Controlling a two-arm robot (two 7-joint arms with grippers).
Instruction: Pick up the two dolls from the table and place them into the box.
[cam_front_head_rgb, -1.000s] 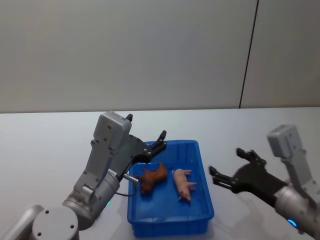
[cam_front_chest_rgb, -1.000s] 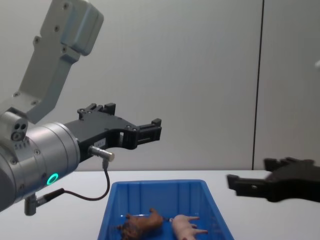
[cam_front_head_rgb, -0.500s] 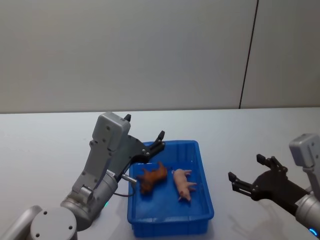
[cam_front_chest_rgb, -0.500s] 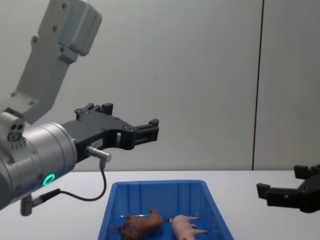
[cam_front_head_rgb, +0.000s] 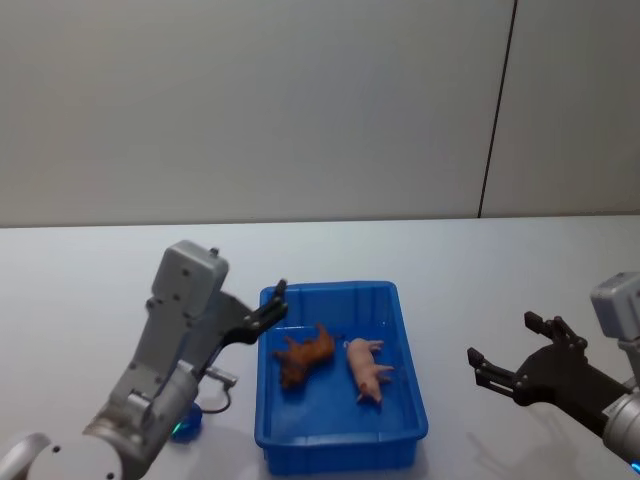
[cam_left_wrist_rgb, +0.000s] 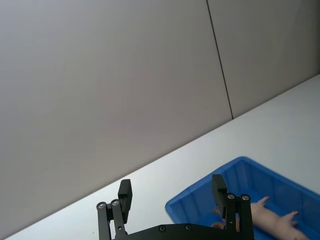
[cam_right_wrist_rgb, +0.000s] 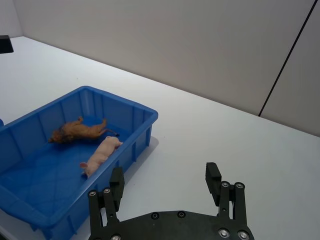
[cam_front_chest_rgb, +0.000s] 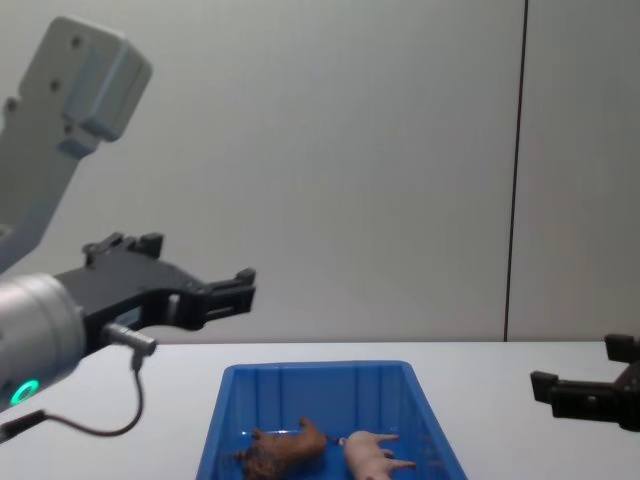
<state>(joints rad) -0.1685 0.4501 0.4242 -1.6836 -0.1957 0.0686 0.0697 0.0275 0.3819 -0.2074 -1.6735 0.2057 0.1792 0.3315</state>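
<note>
Inside the blue box (cam_front_head_rgb: 340, 288) on the white table (cam_front_head_rgb: 480, 270), the two dolls lie side by side: the brown doll (cam_front_head_rgb: 305, 355) to the left and the pink doll (cam_front_head_rgb: 367, 368) to the right. My left gripper (cam_front_head_rgb: 272, 308) hangs open and empty above the box's left rim. My right gripper (cam_front_head_rgb: 500, 345) is open and empty over bare table to the right of the box. The right wrist view has the right gripper (cam_right_wrist_rgb: 165, 179) in front, with the box (cam_right_wrist_rgb: 125, 100), brown doll (cam_right_wrist_rgb: 80, 131) and pink doll (cam_right_wrist_rgb: 100, 155) beyond. In the chest view the left gripper (cam_front_chest_rgb: 243, 288) is well above the box (cam_front_chest_rgb: 320, 367).
A grey wall with a dark vertical seam (cam_front_head_rgb: 497, 110) stands behind the table. A thin cable (cam_front_chest_rgb: 100, 425) loops under my left wrist. Bare tabletop lies to the right of the box.
My left arm has drawn back to the left, from over the box to its left rim. My right gripper has pulled away to the right. The dolls have not moved.
</note>
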